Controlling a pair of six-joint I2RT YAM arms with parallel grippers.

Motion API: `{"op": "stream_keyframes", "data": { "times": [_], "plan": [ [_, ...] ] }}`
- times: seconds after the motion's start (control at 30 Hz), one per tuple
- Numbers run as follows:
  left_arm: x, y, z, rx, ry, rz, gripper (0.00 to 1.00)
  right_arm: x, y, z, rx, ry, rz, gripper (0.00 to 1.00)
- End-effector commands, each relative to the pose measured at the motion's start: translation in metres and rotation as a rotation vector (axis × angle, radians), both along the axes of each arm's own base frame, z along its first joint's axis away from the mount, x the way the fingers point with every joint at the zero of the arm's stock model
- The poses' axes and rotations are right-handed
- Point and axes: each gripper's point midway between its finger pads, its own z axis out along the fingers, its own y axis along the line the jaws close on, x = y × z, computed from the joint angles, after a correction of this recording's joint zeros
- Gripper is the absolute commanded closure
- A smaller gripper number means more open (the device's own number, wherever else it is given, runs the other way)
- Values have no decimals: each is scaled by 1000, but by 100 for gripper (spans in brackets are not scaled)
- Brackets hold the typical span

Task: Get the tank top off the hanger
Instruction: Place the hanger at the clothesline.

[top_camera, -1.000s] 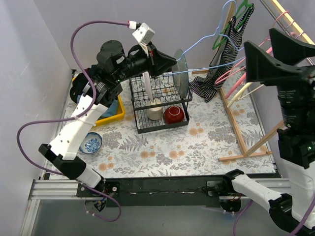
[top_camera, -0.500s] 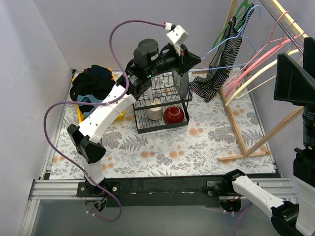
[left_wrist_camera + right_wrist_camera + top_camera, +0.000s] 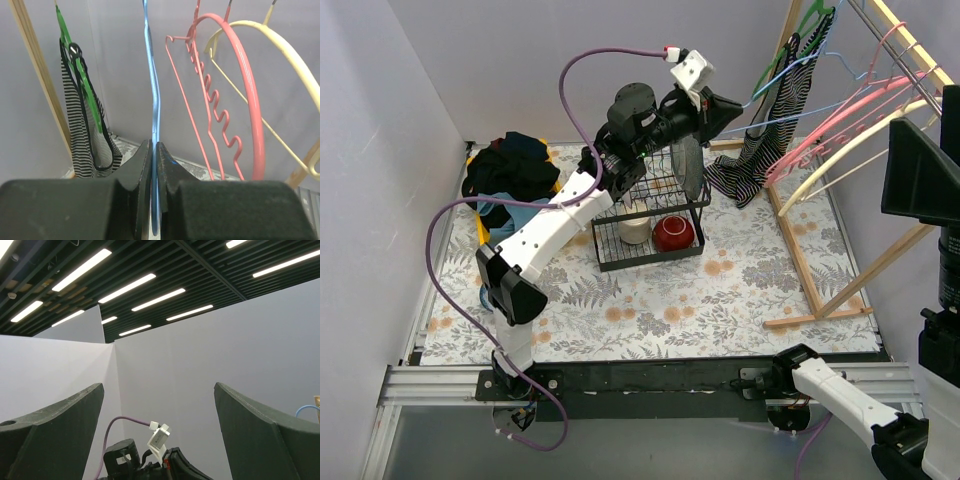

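Plain grey walls on all sides, and a flowery-patterned surface [image 3: 720,300] underneath everything. Biggest thing on it is the wooden drying rack [image 3: 796,255] leaning up along the right side, with a bunch of hangers hooked over its top rails.

Left arm [image 3: 545,230] is stretched way up and across toward that far right corner. Below its forearm sits a black wire dish rack [image 3: 645,215], and over at the far left is a yellow bin [image 3: 483,230] piled with dark clothes [image 3: 515,165].

The tank top [image 3: 775,120], black and white stripes, hangs on the green hanger [image 3: 82,85] right in the corner against the wooden upright. Its straps are over the hanger and the bottom drapes down to bunch on the surface by the rack's foot.

Next hangers along, going right in the left wrist view: a thin blue hanger [image 3: 156,110], a pink hanger [image 3: 252,115] with a wavy bar, and a cream hanger [image 3: 290,50].

The left hand [image 3: 152,147] is clenched tight on the blue hanger's wire, with the wire running up between the two fingers. So it's grasping the blue one, not the green one. The tank top is just to the left of it, not touching the hand.

The right hand [image 3: 159,387] is up high on the right, pointing toward the ceiling lights, fingers spread wide and grasping nothing.

Small stuff in the dish rack: a round greyish plate [image 3: 685,165] on edge, a red bowl [image 3: 672,233] and a white cup [image 3: 635,231] side by side on the bottom.
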Motion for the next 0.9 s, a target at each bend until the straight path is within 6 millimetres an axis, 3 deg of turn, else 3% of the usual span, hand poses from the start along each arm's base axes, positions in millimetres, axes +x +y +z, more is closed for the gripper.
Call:
{"op": "stream_keyframes", "data": {
  "times": [0.0, 0.4, 0.53, 0.8, 0.83, 0.87],
  "plan": [
    [-8, 3, 45, -100, -96, -12, 100, -12, -8, 6, 31, -36, -1, 2],
    [-6, -24, 38, -133, -117, -70, 100, -9, -6, -1, 26, -23, 5, 2],
    [-5, -35, 30, -132, -113, -84, 100, -1, -4, -13, 24, 7, 2, 1],
    [-6, -48, 15, -123, -80, -105, 100, 0, -5, -13, 31, 26, 5, 1],
    [-6, -48, 15, -124, -75, -101, 99, 2, -5, -15, 31, 37, -3, 1],
    [-8, -46, 18, -127, -74, -102, 90, 10, -6, -17, 38, 68, -14, 1]
  ]
}}
